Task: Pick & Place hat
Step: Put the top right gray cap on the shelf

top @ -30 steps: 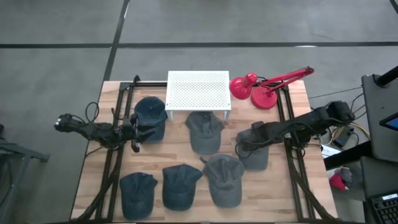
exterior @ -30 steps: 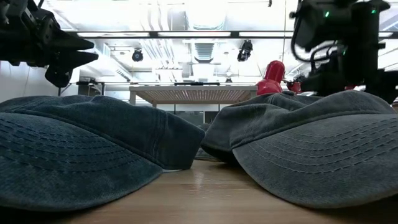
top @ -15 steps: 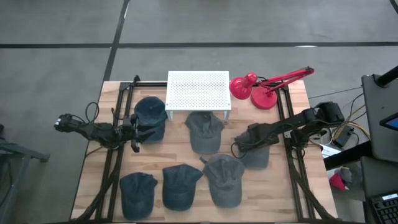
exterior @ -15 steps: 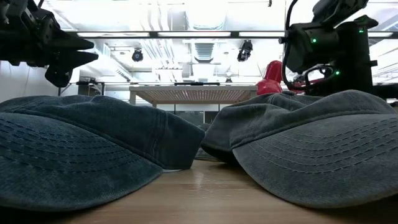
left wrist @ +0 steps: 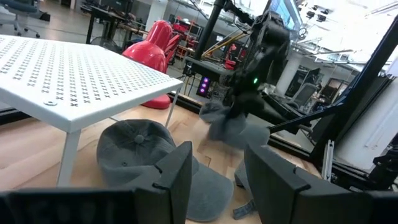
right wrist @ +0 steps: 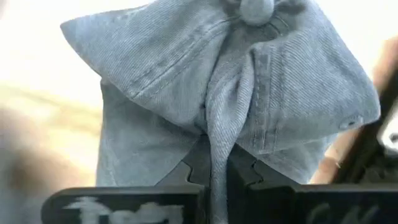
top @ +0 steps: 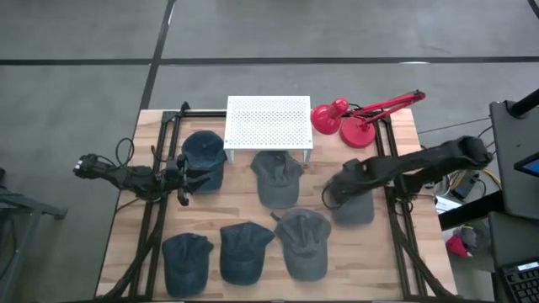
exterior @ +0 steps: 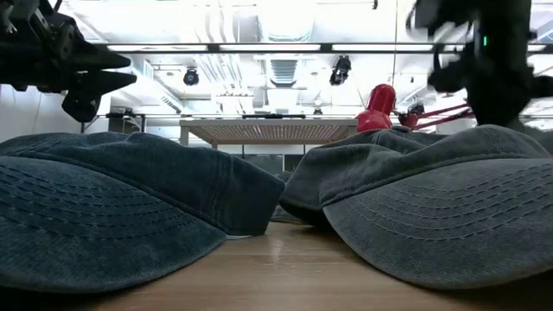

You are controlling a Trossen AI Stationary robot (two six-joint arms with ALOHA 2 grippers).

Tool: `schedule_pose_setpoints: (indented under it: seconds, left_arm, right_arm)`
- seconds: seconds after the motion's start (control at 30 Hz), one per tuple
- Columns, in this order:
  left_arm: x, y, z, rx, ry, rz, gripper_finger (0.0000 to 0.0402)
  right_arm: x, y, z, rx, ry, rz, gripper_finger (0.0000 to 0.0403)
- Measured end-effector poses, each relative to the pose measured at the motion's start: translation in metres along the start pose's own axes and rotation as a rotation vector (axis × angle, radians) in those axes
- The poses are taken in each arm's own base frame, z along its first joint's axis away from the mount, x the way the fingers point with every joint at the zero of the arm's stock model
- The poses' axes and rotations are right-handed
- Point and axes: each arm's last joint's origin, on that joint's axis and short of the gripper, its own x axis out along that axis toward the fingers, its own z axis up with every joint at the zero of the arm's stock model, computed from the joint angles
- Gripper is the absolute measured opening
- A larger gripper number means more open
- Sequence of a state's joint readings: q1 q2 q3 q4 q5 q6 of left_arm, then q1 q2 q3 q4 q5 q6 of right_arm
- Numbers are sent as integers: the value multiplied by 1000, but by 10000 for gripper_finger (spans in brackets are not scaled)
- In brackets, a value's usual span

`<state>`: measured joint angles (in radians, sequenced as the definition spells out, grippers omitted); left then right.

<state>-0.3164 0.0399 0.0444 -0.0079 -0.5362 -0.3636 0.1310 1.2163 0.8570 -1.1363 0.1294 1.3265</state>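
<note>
Right gripper [right wrist: 211, 171] pinched tight on a fold of the grey hat [top: 354, 206] — hat hangs bunched from the fingers, lifted over the table's [top: 404, 278] right side, near the red lamp [top: 354, 122]. Left gripper [left wrist: 214, 174] spread apart, holding nothing — beside the white perforated rack [top: 268, 122].

1. A robotics lab or workshop: the wooden table [top: 253, 210] stands on a bare grey concrete floor [top: 84, 50].
2. Exposed ceiling ducts and lights [exterior: 285, 69] hang overhead.
3. Far behind stand desks, monitors [left wrist: 283, 12] and office chairs [left wrist: 22, 7].
</note>
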Motion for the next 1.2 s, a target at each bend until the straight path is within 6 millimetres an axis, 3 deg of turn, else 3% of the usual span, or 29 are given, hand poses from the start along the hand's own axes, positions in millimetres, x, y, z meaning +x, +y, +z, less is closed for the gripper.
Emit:
schedule_pose_setpoints:
  seconds: [0.2,0.47,0.6,0.87,1.2]
  left_arm:
    - [0,0,0,-81,0,0,149]
    - [0,0,0,-136,0,0,149]
    - [0,0,0,-142,0,0,149]
    - [0,0,0,-143,0,-1,149]
    - [0,0,0,-143,0,0,149]
  right_arm:
    - [-63,-7,8,-158,-151,277,10]
    - [-146,1,26,-379,-597,626,9]
    - [-176,13,37,-436,-831,699,9]
    - [-198,42,82,-253,-1033,517,11]
    - [-179,82,155,-71,-965,353,12]
